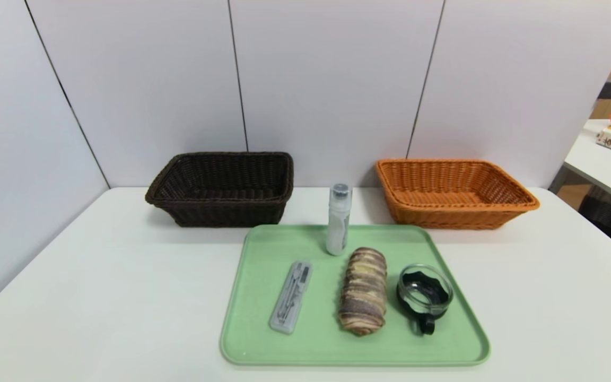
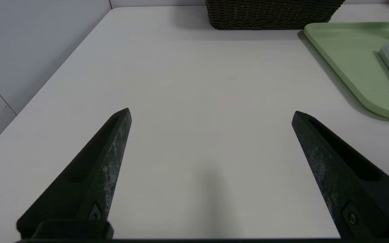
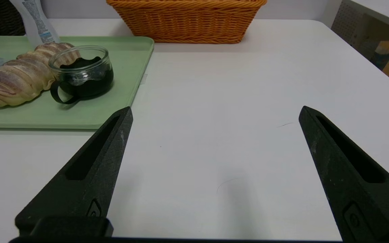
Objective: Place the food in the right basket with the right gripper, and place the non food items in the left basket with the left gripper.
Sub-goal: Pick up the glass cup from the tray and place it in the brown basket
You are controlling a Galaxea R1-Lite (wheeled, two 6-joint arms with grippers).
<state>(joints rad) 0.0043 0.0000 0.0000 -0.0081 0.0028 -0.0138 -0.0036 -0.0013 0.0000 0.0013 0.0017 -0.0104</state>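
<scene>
We kept left gripper and right gripper spread, empty, clear of tray; bread sat nearer orange basket, easing right-side pickup.

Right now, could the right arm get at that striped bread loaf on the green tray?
Probably yes: the open right gripper hangs over bare white table, but the glass cup stands between it and the striped bread loaf.

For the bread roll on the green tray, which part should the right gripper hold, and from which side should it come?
Probably the middle of the bread roll, taken from above with the right gripper, now open over bare table. The roll lies flat and long, running front to back on the tray, so the fingers should close across its narrow width. The glass cup stands close on its right, leaving little room there.
</scene>
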